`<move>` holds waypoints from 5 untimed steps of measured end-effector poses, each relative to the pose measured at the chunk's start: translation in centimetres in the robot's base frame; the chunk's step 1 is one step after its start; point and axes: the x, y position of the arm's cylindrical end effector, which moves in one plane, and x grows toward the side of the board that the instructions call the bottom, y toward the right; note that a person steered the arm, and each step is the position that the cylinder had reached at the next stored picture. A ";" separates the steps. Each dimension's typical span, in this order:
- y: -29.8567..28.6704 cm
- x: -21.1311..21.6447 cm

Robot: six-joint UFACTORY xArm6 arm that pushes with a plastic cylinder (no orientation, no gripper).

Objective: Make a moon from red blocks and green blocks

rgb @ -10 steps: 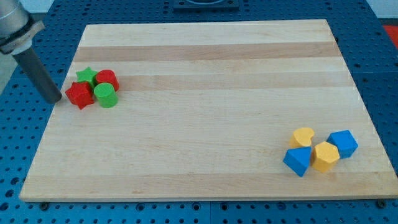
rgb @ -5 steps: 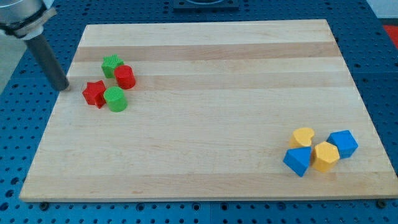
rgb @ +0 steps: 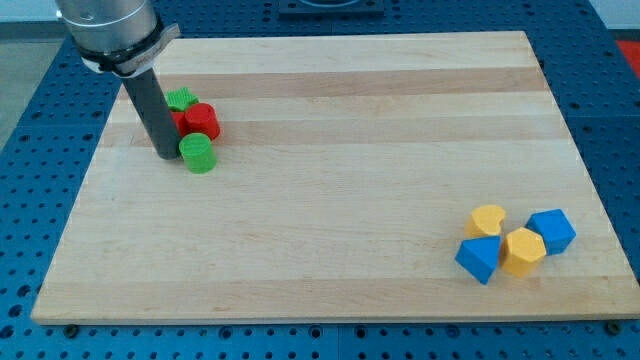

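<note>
A green cylinder (rgb: 198,154) sits on the wooden board (rgb: 330,170) at the upper left. Just above it is a red cylinder (rgb: 203,121), with a green star (rgb: 181,99) at its upper left. A sliver of a red block (rgb: 177,124) shows between them, mostly hidden behind my rod. My tip (rgb: 166,155) rests on the board just left of the green cylinder, close to or touching it. The four blocks form a tight cluster curving along the rod's right side.
At the lower right stands a cluster of a yellow heart (rgb: 488,219), a blue cube (rgb: 552,231), a yellow hexagon block (rgb: 523,250) and a blue block (rgb: 478,258).
My rod has moved right from the board's left edge into the cluster. The red star has been pushed right, now mostly hidden behind the rod. The green cylinder has shifted slightly right.
</note>
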 end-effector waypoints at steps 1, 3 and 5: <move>1.0 0.0; 1.3 0.1; -3.2 -1.0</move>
